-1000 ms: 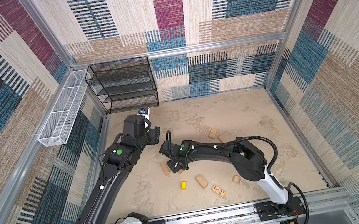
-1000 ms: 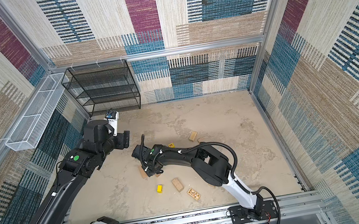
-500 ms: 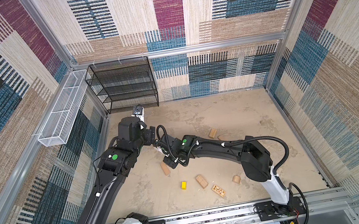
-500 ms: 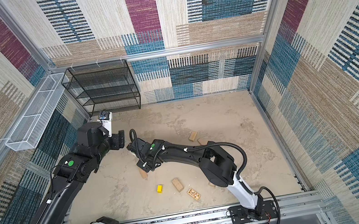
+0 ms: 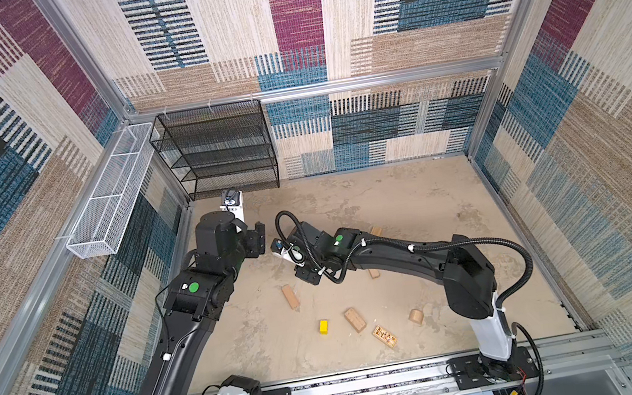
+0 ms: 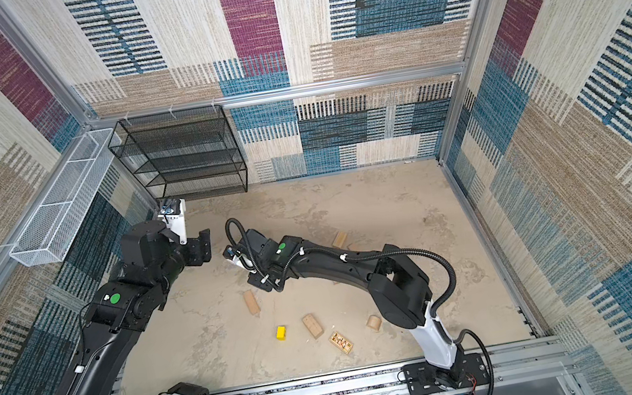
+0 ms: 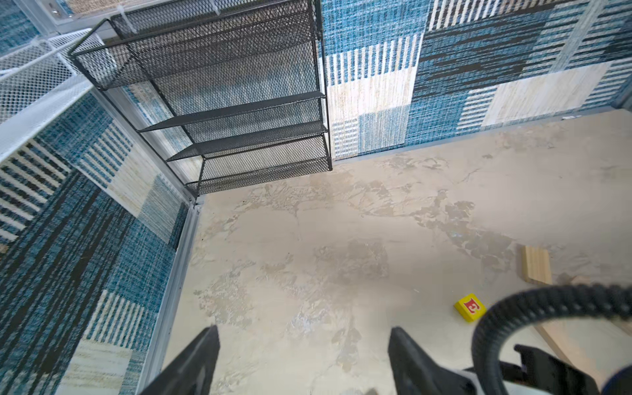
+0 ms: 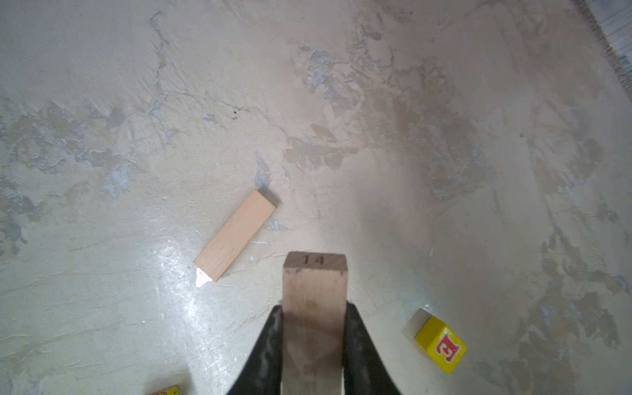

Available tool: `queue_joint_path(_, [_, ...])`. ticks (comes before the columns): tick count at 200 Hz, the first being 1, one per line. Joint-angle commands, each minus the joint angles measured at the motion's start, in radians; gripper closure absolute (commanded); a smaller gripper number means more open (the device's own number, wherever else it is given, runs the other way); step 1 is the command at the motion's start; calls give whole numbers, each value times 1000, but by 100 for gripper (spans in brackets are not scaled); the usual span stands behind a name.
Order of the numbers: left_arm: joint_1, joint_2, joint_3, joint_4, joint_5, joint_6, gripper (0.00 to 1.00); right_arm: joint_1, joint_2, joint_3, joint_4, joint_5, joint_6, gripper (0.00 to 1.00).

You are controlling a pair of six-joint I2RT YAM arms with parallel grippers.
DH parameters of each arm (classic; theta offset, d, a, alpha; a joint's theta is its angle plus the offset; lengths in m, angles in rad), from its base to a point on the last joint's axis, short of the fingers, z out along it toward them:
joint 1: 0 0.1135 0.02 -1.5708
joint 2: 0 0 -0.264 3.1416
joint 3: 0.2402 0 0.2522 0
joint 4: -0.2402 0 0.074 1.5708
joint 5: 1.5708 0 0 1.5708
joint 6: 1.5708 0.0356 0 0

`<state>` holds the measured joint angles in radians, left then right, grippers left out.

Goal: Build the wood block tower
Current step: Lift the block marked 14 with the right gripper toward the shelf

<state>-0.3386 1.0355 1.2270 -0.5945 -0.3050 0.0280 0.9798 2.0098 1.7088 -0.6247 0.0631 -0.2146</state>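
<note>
My right gripper (image 8: 313, 328) is shut on a tan wood block (image 8: 314, 284) stamped "14", held above the floor. Below it lie a tan oblong (image 8: 235, 235) and a yellow red-lettered block (image 8: 441, 344). In both top views the right gripper (image 5: 309, 278) hangs left of centre, with the oblong (image 5: 290, 296) just in front of it. A yellow block (image 5: 323, 326), a tan block (image 5: 355, 319), a dark-patterned block (image 5: 384, 336) and a rounded piece (image 5: 416, 316) lie singly nearer the front. My left gripper (image 5: 256, 238) is open and empty, up in the air. The tower is out of view.
A black mesh shelf (image 5: 221, 149) stands at the back left and a white wire basket (image 5: 108, 194) hangs on the left wall. The right arm's black cable (image 7: 547, 301) loops close to my left gripper (image 7: 304, 345). Two more tan blocks (image 5: 376, 232) (image 5: 374, 273) lie beside the right arm.
The left arm has drawn back toward the left wall, gripper still open. The right arm has lifted and shifted slightly, keeping its hold on the block.
</note>
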Motion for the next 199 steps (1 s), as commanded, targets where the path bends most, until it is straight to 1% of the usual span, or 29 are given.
queue_joint_path(1, [2, 14, -3, 32, 22, -7, 18, -26, -31, -24, 66, 11, -83, 100])
queue_joint_path(28, [3, 17, -4, 29, 31, 1, 18, -68, -53, -53, 71, 2, -240, 100])
queue_joint_path(46, [8, 31, 1, 22, 41, 0, 18, -103, -60, -52, 64, -42, -325, 100])
queue_joint_path(61, [17, 40, 9, 12, 71, -10, 19, -129, -63, -51, 57, -63, -405, 100])
queue_joint_path(75, [24, 43, 12, 13, 102, -19, 19, -156, -66, -50, 33, -114, -495, 100])
queue_joint_path(84, [27, 46, 11, 15, 109, -19, 19, -171, -63, -36, 17, -145, -530, 100])
queue_joint_path(94, [30, 49, 6, 19, 102, -15, 19, -194, -49, 6, -19, -207, -555, 100])
queue_joint_path(106, [32, 51, 3, 19, 85, -8, 19, -227, -16, 75, -71, -296, -569, 100])
queue_joint_path(119, [38, 53, 0, 23, 72, -1, 19, -248, 34, 154, -119, -337, -583, 100])
queue_joint_path(128, [41, 57, 1, 24, 72, 0, 19, -251, 74, 208, -151, -329, -594, 100])
queue_joint_path(157, [47, 50, 2, 23, 93, 0, 20, -254, 226, 407, -276, -237, -633, 100])
queue_joint_path(170, [48, 41, 2, 23, 84, 4, 20, -254, 303, 545, -349, -250, -630, 100])
queue_joint_path(183, [52, 37, 2, 24, 68, 6, 20, -253, 373, 661, -369, -249, -576, 100])
queue_joint_path(199, [62, 31, 2, 24, 66, 3, 20, -250, 439, 760, -326, -239, -422, 100])
